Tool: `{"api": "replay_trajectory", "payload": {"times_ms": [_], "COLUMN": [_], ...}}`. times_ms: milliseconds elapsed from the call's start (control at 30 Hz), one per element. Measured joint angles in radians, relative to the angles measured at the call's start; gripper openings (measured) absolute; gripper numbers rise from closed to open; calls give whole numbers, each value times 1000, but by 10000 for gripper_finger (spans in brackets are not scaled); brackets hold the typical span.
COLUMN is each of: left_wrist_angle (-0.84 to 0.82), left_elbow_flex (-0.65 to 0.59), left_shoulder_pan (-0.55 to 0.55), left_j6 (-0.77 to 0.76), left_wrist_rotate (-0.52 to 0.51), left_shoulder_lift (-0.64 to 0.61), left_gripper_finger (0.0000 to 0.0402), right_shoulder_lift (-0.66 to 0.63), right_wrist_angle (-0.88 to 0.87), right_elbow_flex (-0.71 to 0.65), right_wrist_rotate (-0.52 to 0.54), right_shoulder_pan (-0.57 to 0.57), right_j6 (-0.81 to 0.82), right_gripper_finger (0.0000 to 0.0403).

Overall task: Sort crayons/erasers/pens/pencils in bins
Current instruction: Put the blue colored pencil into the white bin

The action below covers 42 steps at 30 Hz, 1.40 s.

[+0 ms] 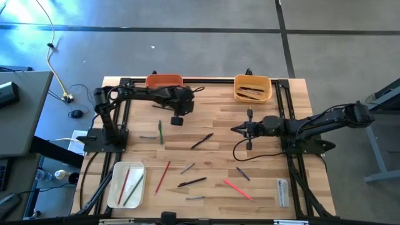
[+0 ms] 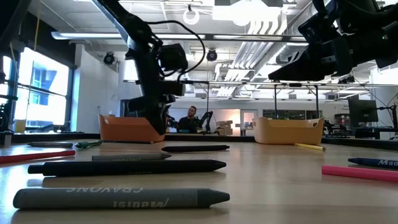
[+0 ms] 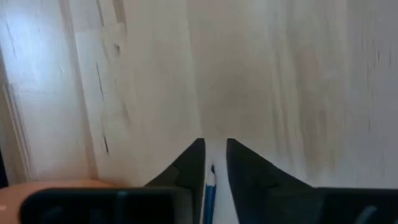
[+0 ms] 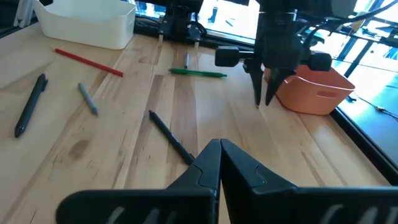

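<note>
Blue pencil (image 3: 209,193) between left gripper (image 3: 214,163) fingers, above wooden table (image 3: 280,74)

Bench (image 1: 219,125): pale wood planks, grain visible, smooth, satin sheen seen in the low view. Frame around the bench (image 1: 206,80): black metal rail, matt. Orange bin (image 4: 311,90), yellow-orange bin (image 1: 252,87) and white bin (image 4: 87,22): moulded plastic, smooth, lightly glossy. Grey crayon (image 2: 118,198): paper-wrapped, printed lettering, matt. Left end effector (image 3: 214,163): fingers (image 3: 189,168) of dark matt plastic. Floor (image 1: 187,37): grey, smooth, concrete-like, glare noted in one corner.
</note>
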Motion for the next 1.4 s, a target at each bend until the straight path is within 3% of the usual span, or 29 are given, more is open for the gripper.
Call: {"api": "replay_trajectory", "payload": {"times_ms": [300, 967, 1400], "left_wrist_angle": [-42, -41, -56], "left_elbow_flex": [3, 3, 2], "left_shoulder_pan": [14, 64, 59], "left_j6": [-1, 22, 8], "left_wrist_rotate": [-29, -22, -22], "left_shoulder_lift": [20, 47, 47], "left_gripper_finger": [114, 79, 81], "right_shoulder_lift": [0, 0, 0], "right_wrist_angle": [6, 7, 7], "right_elbow_flex": [0, 0, 0], "right_wrist_rotate": [-5, -6, -6], "right_shoulder_pan": [1, 1, 1], "right_j6": [-7, -7, -7], "right_gripper_finger": [0, 0, 0]}}
